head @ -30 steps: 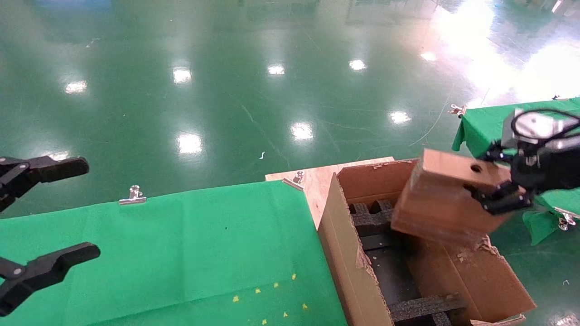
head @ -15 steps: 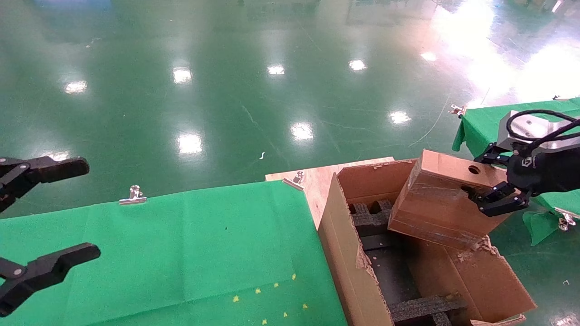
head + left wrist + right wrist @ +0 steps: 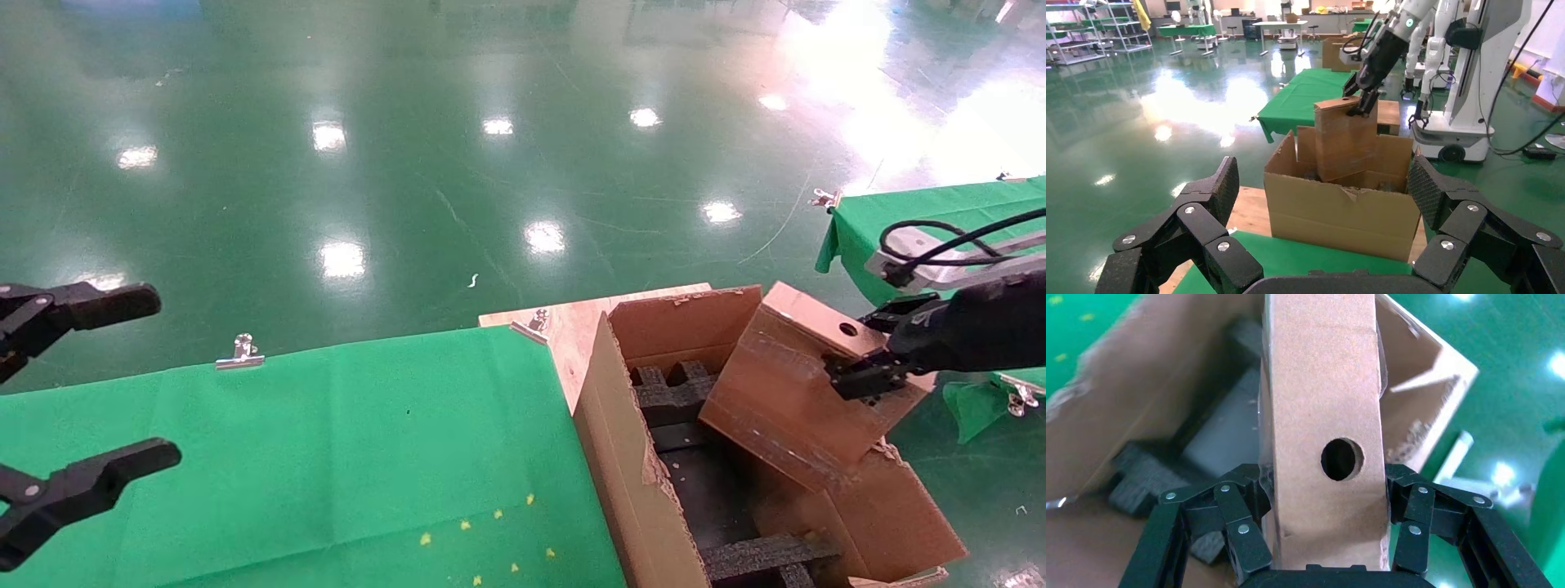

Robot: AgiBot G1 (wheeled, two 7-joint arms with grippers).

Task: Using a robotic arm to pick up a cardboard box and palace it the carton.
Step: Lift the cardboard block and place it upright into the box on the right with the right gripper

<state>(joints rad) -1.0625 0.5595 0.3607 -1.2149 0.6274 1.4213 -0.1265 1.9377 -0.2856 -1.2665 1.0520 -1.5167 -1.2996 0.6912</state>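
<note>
Small flat brown cardboard box (image 3: 797,384) with a round hole (image 3: 1341,459) in its narrow face is hanging tilted, lower end dipping inside the large brown corrugated carton (image 3: 645,482) with ragged flaps. Right gripper (image 3: 866,367) on the black-wristed robotic arm (image 3: 972,327) is clamping the box's upper end, fingers (image 3: 1236,520) pressing both broad faces. Black foam inserts (image 3: 666,388) are lying below the gripper. Left gripper (image 3: 49,408) is hovering wide open, holding nothing, over green cloth (image 3: 327,457), well apart.

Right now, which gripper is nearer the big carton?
Right. The right gripper holds the small box over the carton; the left gripper sits open far across the table.
</note>
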